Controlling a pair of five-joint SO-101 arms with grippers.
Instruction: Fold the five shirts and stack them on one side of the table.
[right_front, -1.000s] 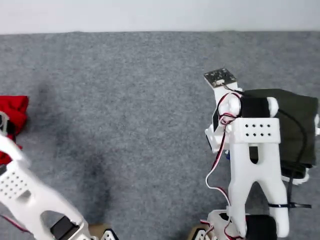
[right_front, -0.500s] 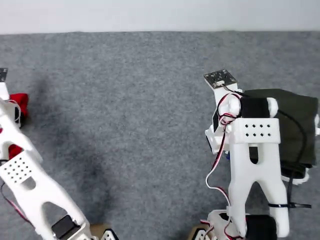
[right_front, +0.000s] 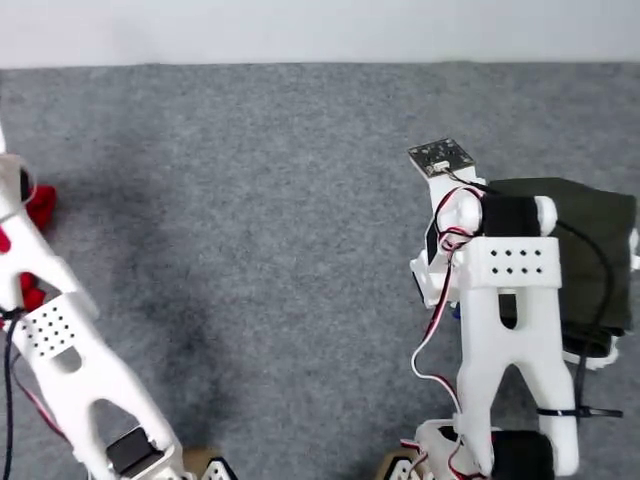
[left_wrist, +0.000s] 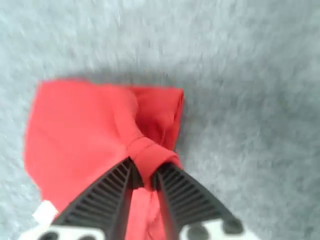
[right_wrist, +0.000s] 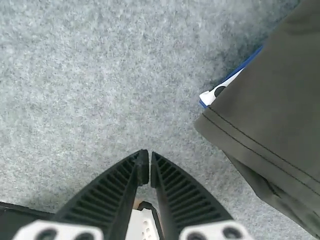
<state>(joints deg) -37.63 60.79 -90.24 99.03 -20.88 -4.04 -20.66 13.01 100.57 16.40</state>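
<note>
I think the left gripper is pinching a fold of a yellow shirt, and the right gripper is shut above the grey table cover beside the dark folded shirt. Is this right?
Not quite: the shirt is red, not yellow. The left wrist view shows the left gripper shut on a fold of the red shirt. The rest holds: the right gripper is shut above the grey table cover beside the dark folded shirt.

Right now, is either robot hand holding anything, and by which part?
The left hand pinches the red shirt by a bunched-up fold of its cloth. The right hand is shut and holds nothing.
</note>
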